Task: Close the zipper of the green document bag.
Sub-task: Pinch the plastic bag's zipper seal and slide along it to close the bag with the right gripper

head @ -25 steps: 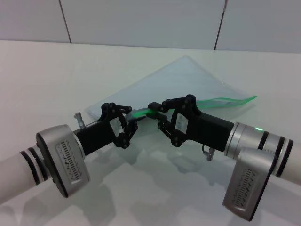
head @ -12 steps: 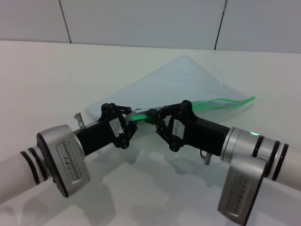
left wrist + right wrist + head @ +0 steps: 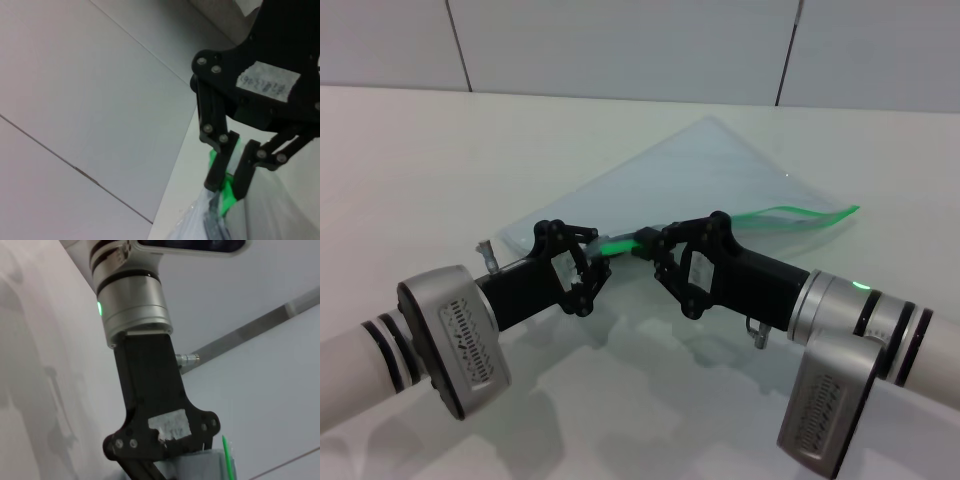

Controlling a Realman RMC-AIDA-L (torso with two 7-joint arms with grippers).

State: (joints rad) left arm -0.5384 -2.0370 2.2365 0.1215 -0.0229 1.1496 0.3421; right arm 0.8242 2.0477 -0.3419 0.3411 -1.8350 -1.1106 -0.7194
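The green document bag lies flat on the white table, pale and translucent. Its bright green zipper runs along the near edge, lifted into a curve towards the grippers. My left gripper is shut on the bag's near-left corner. Just to its right, my right gripper is shut on the zipper. In the left wrist view the right gripper pinches the green zipper between its fingers. The right wrist view shows the left gripper's black body with the bag's edge beside it. The slider tab is hidden between the fingers.
The white table stretches out to the left and behind the bag. A grey panelled wall stands at the back. Both arms' silver wrists lie low over the table's near part.
My right gripper has dipped slightly at the green zipper. The zipper's far end has shifted slightly left. The left gripper has held still.
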